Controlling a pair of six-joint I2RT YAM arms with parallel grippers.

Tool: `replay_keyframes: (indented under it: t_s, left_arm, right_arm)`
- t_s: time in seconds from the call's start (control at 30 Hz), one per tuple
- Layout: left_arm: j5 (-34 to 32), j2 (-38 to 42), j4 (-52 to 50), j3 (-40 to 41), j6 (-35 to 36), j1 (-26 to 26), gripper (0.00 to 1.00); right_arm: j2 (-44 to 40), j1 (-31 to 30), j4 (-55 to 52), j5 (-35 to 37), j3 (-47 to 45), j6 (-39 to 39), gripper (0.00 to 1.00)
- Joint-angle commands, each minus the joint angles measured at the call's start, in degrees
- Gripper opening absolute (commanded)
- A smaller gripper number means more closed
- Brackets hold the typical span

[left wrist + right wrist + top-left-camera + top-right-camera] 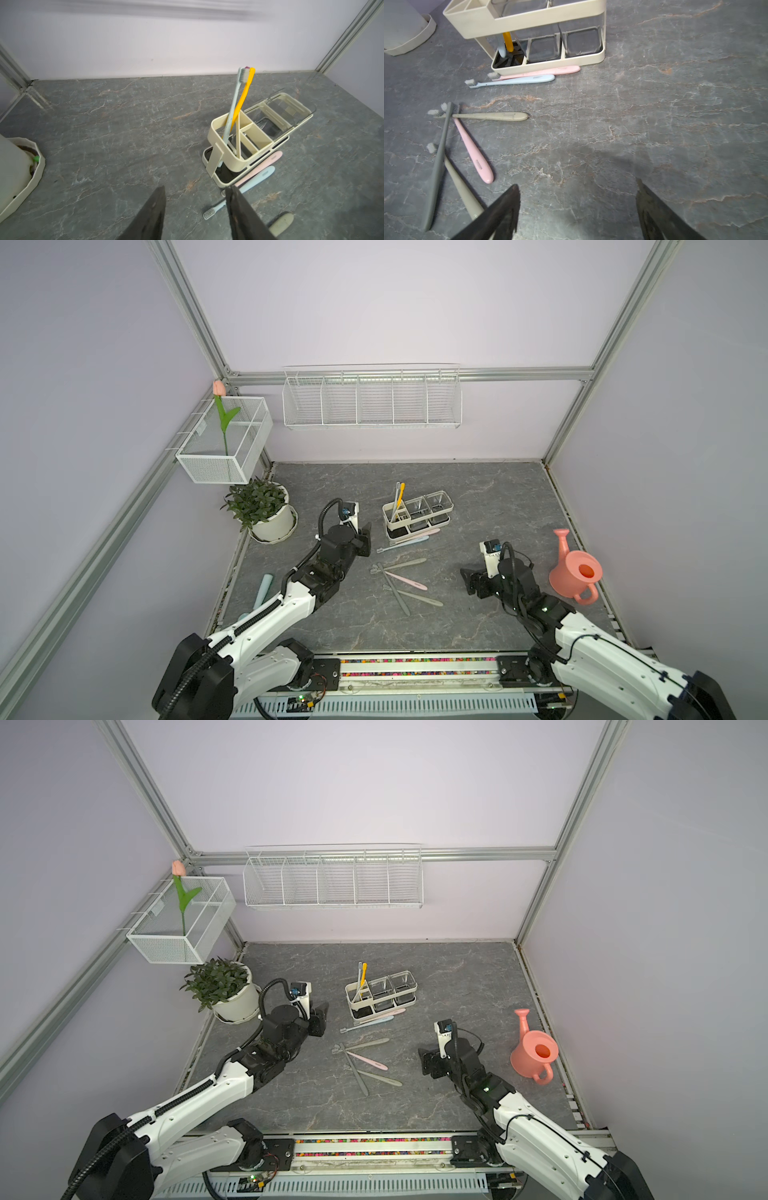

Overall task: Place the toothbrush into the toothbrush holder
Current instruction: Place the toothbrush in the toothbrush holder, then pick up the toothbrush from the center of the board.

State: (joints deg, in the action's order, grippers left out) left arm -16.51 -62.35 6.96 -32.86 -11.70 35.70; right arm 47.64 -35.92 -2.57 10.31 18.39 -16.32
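1. Potted plant (255, 502) sits left of centre in a top view; pink watering can (571, 572) at right.
2. Toothbrush holder (387, 519) stands at centre, a yellow toothbrush (400, 494) upright inside; loose toothbrushes (405, 579) lie below it.
3. Left gripper (366, 539), parted and empty, sits just left of the holder; right gripper (467, 581), wide open, is right of the loose toothbrushes.

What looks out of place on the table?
Six toothbrushes lie loose on the table: pink brush and blue brush along the holder, four crossed in a heap. Only two brushes stand in the holder. Nothing looks spilled or broken.
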Motion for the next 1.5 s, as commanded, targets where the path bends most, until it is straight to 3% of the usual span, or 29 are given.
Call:
replay_keyframes:
  t_s: [0.0,0.33,0.6,0.83,0.97,1.47]
  left_arm:
    - [-5.39,1.55,-1.65,0.25,-5.44,0.16,0.53]
    - [-10.16,1.49,-1.95,1.65,-7.13,0.08,0.57]
    - [-11.74,4.29,-2.39,2.69,-8.59,-0.41,0.61]
    - [-12.76,4.69,-2.3,3.22,-9.69,-0.56,0.61]
    - [-12.58,3.84,-2.2,3.06,-9.76,-0.58,0.61]
    - [-13.19,1.97,-2.39,2.54,-9.84,-0.72,0.62]
  right_arm:
    - [4.68,-0.82,-1.24,-3.32,4.87,2.1,0.89]
    - [27.78,-2.56,-2.11,-8.16,22.12,10.09,0.89]
    - [37.6,-6.67,-5.38,-9.68,31.56,17.19,0.89]
    - [39.67,-11.78,-8.25,-10.37,32.99,14.86,0.98]
    - [40.85,-17.13,-11.47,-4.8,33.81,11.71,0.92]
    - [47.64,-26.49,-12.07,-3.56,36.04,5.89,0.78]
